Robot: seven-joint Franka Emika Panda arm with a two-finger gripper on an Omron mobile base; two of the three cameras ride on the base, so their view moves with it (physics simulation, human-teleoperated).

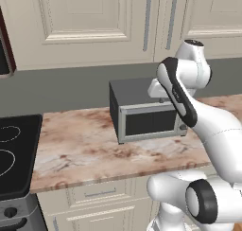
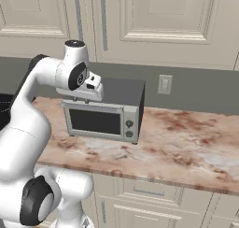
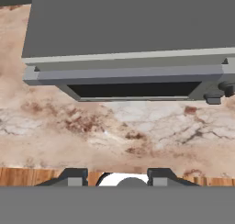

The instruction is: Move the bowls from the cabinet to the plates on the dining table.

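You have a cream cabinet [image 1: 85, 26] with raised-panel doors and silver bar handles [image 1: 147, 22] at twelve o'clock. Below it runs a flat dark grey wall band [image 2: 200, 89] carrying a pale outlet plate [image 2: 164, 84]. Your worktop [image 1: 80, 149] is beige marble mottled with reddish-brown veins. On it, the toaster oven [image 1: 146, 112] is dark grey on top, silver-framed, with a black glass door. At nine o'clock you see a black stove top [image 1: 14, 149] with thin white rings. The drawers [image 2: 154, 194] beneath are cream.
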